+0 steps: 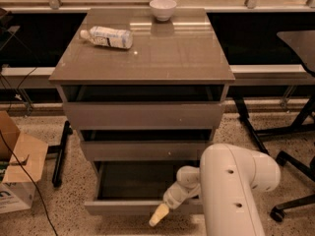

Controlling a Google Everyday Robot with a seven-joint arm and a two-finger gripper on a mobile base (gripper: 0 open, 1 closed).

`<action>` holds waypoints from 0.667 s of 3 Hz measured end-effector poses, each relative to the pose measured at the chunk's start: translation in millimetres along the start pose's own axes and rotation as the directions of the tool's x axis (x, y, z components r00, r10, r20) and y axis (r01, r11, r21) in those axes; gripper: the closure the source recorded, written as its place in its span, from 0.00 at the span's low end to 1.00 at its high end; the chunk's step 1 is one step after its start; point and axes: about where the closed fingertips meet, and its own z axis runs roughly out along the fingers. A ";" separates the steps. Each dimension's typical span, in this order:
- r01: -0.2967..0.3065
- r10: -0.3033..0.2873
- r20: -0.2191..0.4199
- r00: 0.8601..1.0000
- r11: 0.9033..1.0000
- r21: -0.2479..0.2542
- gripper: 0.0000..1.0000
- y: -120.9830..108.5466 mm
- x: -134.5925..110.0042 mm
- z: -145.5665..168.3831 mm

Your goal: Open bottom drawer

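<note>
The taupe-grey cabinet (142, 65) stands in the middle of the view, and its three drawers are seen from the front and a little from above. The bottom drawer (123, 206) is the lowest one, close to the speckled floor (59, 210). It is open: its flat front stands out well beyond the fronts above it, and the dark, shallow inside of the drawer is visible behind this front. The middle drawer (142, 150) and the top drawer (142, 115) each show a dark gap over the front. The white robot arm (231, 191) comes in from the lower right of the view and bends to the left. The gripper (159, 214) is at the end of it, with a cream-coloured tip, and it lies at the front edge of the bottom drawer, right of the middle of that front and pointing down to the left. I cannot tell if the gripper is open or closed. On the top of the cabinet a plastic bottle (107, 37) lies on its side near the left back corner, and a white bowl (163, 8) stands at the back edge. A cardboard box (17, 178) is on the floor at the left.
</note>
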 end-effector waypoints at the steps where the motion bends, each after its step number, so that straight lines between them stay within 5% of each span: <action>1: -0.035 0.035 -0.014 0.999 0.999 -0.016 0.00 11.5 12.1 1.1; 2: -0.132 0.127 -0.072 0.989 0.989 -0.064 0.00 37.0 54.9 7.5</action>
